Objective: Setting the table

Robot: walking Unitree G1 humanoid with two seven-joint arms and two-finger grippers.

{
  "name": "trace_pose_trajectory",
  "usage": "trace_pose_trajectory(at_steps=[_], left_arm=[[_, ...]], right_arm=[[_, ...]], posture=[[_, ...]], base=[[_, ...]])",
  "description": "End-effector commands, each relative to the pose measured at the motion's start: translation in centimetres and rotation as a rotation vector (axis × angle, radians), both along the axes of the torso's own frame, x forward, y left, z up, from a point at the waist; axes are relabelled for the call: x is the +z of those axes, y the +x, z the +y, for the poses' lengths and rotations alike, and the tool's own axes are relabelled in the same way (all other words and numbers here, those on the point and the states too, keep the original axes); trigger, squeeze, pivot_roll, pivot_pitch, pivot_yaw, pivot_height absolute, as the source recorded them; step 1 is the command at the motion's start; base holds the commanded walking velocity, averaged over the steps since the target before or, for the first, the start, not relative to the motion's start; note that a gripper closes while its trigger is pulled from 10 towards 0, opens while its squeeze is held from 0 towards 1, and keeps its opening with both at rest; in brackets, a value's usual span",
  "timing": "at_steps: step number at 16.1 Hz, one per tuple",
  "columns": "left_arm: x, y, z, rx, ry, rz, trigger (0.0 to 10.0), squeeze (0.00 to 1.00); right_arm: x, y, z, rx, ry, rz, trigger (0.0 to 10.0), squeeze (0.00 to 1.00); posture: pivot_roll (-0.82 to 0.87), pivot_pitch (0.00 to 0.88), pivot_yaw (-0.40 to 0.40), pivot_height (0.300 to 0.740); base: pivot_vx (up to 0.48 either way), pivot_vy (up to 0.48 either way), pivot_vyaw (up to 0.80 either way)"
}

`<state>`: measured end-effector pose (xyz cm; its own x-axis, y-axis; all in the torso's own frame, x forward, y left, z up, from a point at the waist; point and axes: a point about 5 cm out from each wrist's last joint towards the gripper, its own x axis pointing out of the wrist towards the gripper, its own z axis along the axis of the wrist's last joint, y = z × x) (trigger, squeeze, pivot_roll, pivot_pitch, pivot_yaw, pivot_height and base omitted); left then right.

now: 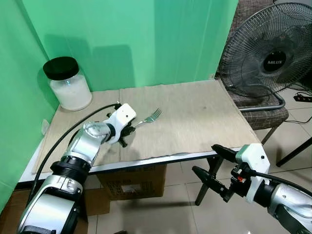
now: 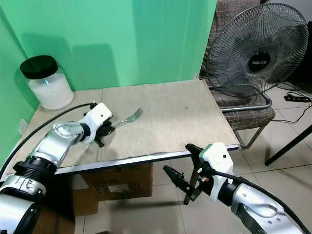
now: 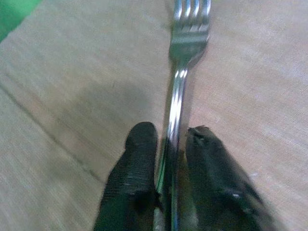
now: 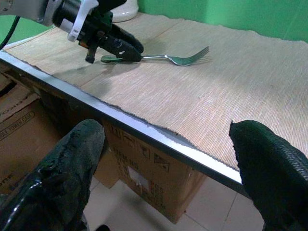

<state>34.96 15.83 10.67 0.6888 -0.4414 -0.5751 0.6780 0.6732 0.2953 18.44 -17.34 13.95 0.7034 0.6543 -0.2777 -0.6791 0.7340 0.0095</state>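
A silver fork [image 1: 154,115] lies on the beige woven mat [image 1: 195,117] on the table, tines pointing toward the green back wall. My left gripper [image 1: 132,127] is open around the fork's handle; the left wrist view shows both black fingers [image 3: 139,144] on either side of the handle below the tines [image 3: 188,29]. My right gripper [image 1: 203,158] hangs open in front of the table's front edge, holding nothing. From the right wrist view, the fork [image 4: 185,58] and left gripper [image 4: 126,50] appear across the mat.
A glass jar [image 1: 68,83] with a black lid stands at the table's back left corner. A black floor fan [image 1: 268,53] sits on a checkered seat [image 1: 263,114] to the right. A cardboard box [image 1: 131,183] sits under the table. Green cloth backs the scene.
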Motion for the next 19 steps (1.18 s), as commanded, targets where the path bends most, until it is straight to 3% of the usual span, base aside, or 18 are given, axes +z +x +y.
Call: trace_pose_trajectory(at_steps=[1, 4, 8, 9, 17, 19], left_arm=[[1.0, 0.4, -0.1, -0.003, -0.028, -0.019, 10.0, 1.00], [2.1, 1.4, -1.3, -0.019, -0.136, -0.056, 10.0, 1.00], [1.6, 2.3, -1.2, -0.004, -0.065, -0.084, 10.0, 1.00], [1.4, 2.3, -1.1, -0.020, -0.039, -0.093, 10.0, 0.00], [-0.6, 1.9, -1.6, -0.053, -0.081, 0.011, 10.0, 0.00], [-0.6, 2.0, -1.7, -0.051, -0.087, 0.010, 7.7, 0.00]], right_arm=[[0.1, 0.1, -0.3, -0.001, -0.008, -0.005, 10.0, 0.00], [0.1, 0.3, -0.3, -0.002, -0.006, -0.008, 10.0, 0.00], [0.1, 0.4, -0.2, 0.000, -0.006, -0.010, 10.0, 0.00], [0.1, 0.3, -0.3, 0.001, -0.006, -0.010, 10.0, 0.00], [0.5, 0.5, -0.5, 0.012, -0.016, -0.014, 10.0, 0.00], [0.5, 0.5, -0.5, 0.015, -0.019, -0.013, 10.0, 0.00]], posture=[[-0.18, 0.000, 0.028, 0.740], [-0.18, 0.000, 0.029, 0.740], [-0.19, 0.000, 0.031, 0.740], [-0.19, 0.000, 0.032, 0.740], [-0.21, 0.000, 0.028, 0.740], [-0.22, 0.000, 0.029, 0.740]], base=[[0.000, 0.000, 0.00], [0.000, 0.000, 0.00], [0.000, 0.000, 0.00], [0.000, 0.000, 0.00], [0.000, 0.000, 0.00], [0.000, 0.000, 0.00]])
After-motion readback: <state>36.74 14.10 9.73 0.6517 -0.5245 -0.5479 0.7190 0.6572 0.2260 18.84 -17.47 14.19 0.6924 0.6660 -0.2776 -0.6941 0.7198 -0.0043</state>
